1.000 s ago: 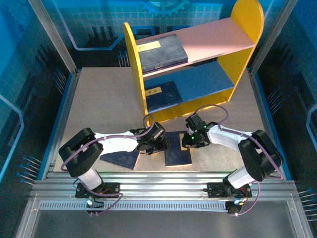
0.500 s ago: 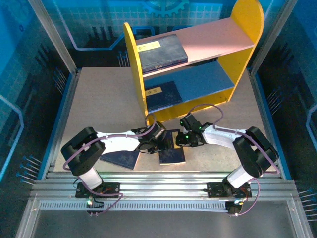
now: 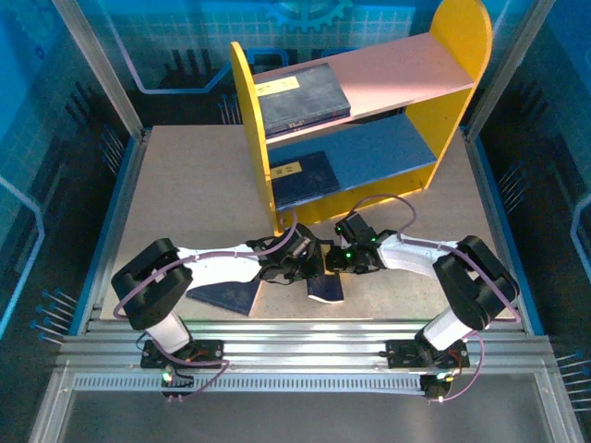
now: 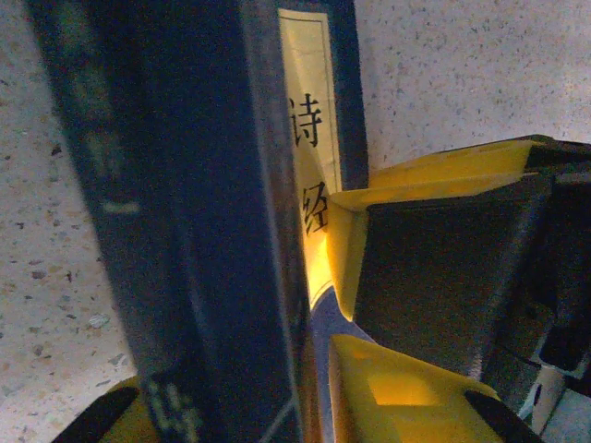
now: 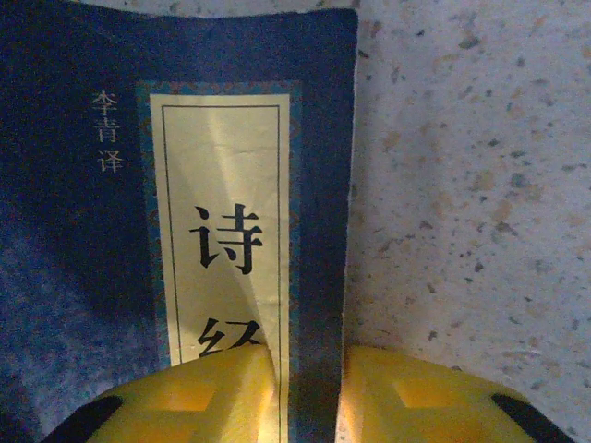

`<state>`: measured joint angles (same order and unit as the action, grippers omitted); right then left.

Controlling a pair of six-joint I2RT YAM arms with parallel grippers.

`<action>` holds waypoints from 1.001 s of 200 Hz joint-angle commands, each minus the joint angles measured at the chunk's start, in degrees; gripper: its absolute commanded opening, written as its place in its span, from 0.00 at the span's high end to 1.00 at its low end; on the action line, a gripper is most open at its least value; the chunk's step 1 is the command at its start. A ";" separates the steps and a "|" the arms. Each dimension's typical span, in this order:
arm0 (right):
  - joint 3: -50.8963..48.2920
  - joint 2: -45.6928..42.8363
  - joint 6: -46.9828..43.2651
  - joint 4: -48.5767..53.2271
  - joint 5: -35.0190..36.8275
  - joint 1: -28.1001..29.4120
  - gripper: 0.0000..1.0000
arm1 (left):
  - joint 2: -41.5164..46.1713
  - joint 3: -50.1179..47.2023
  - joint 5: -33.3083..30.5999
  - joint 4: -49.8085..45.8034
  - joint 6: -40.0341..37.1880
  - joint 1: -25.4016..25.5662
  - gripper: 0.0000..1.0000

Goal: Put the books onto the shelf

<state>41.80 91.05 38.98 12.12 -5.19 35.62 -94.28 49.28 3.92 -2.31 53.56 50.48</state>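
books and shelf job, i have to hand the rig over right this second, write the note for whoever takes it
Left gripper: shut on a thin navy-blue book with a yellow label strip, which is tipped up off the speckled table between the arms.
Right gripper: partly open at the same book's edge, one fingertip over the label.
On the table: a second navy-blue book lies flat by the left arm.
Done: on the two-tier shelf with yellow side panels, a third navy-blue book lies on the pink upper board and a fourth navy-blue book on the blue lower board.
To do: shelve the held book, then the flat one.
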 commanded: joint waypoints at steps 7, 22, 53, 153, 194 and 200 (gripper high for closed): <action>-3.24 5.71 -1.54 -3.29 -6.66 4.08 0.63 | 2.74 2.64 0.11 1.46 -2.68 0.50 0.81; -3.13 3.81 -2.58 -2.29 -6.70 3.11 0.61 | 3.59 3.06 -0.84 -0.68 -3.63 0.50 0.87; -3.16 -1.50 -4.21 -2.05 -7.18 1.57 0.56 | 6.84 4.37 -4.25 -7.93 -8.32 0.33 0.97; -3.20 -10.27 -4.62 -4.74 -8.78 -1.30 0.50 | 36.96 -4.09 -14.34 -27.83 -4.68 -1.94 1.00; -4.16 -12.60 -2.28 -8.14 -12.41 -1.37 0.48 | 49.08 -7.08 -23.49 -29.88 2.84 -1.87 1.00; -4.48 -13.04 -1.80 -8.96 -13.76 -1.24 0.47 | 50.19 -7.73 -25.13 -29.38 4.07 -1.83 1.00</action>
<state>38.57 80.58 35.44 7.09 -14.37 34.81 -48.62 43.44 -12.29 -30.15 51.55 48.64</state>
